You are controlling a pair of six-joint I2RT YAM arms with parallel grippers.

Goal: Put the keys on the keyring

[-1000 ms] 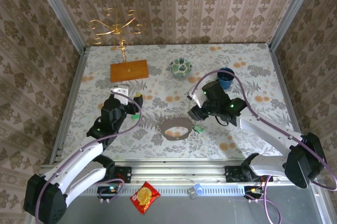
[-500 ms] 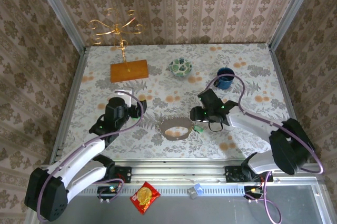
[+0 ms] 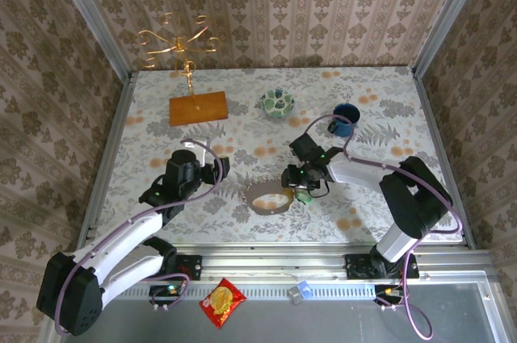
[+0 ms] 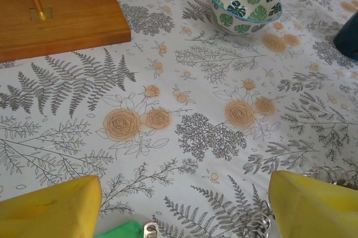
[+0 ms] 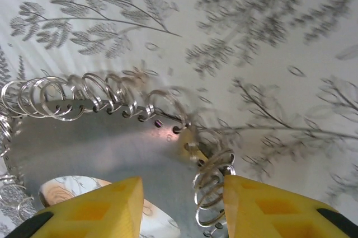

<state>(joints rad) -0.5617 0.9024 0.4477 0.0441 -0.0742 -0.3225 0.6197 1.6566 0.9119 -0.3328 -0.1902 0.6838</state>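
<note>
At mid-table the right fingers (image 5: 95, 210) stand spread astride the grey, wire-looped keyring (image 5: 100, 143); left fingers (image 4: 50, 207) spread too.

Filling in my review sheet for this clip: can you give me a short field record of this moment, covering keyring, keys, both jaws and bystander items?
keyring: flat on the table, near its centre, edged with wire loops
keys: green key beside the keyring's right side; second green key on the table beneath the left jaws
left jaws: open, empty
right jaws: apart over the keyring's edge, nothing clamped
bystanders: bowl, mug, wooden stand base
</note>
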